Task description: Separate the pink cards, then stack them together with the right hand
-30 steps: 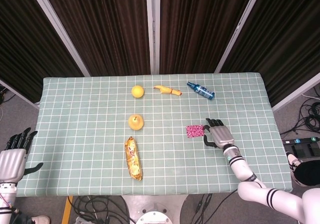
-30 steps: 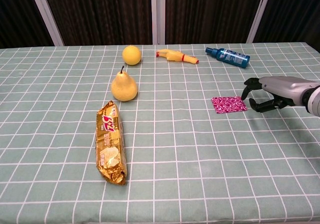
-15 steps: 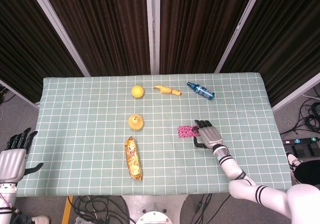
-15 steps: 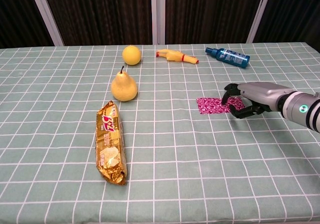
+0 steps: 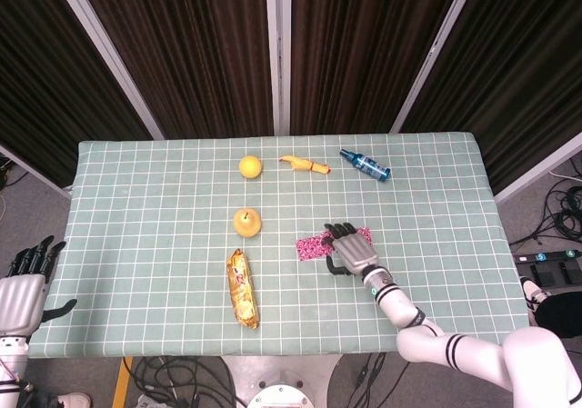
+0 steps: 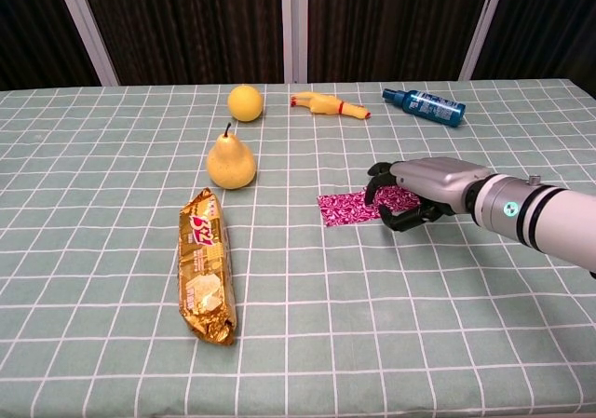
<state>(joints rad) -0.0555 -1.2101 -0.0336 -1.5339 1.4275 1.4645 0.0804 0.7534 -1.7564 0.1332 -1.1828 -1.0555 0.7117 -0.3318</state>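
Note:
The pink cards lie on the green checked table right of centre. One pink card (image 5: pixel 312 246) (image 6: pixel 346 207) sticks out to the left of my right hand (image 5: pixel 350 251) (image 6: pixel 424 185). A second pink patch (image 5: pixel 361 235) (image 6: pixel 402 198) shows behind the hand. The right hand's fingertips press down on the cards with the fingers spread and the thumb tucked low. How the cards overlap under the hand is hidden. My left hand (image 5: pixel 23 285) hangs off the table's front left corner, fingers apart and holding nothing.
A pear (image 5: pixel 246 222) (image 6: pixel 231 164) and a gold snack pack (image 5: pixel 242 287) (image 6: pixel 206 263) lie left of the cards. A yellow ball (image 5: pixel 250 166), a rubber chicken (image 5: pixel 305 164) and a blue bottle (image 5: pixel 365 164) line the far side.
My right hand has slid leftwards across the table, dragging one pink card with it. A pink strip now shows behind the hand. The left hand has barely moved.

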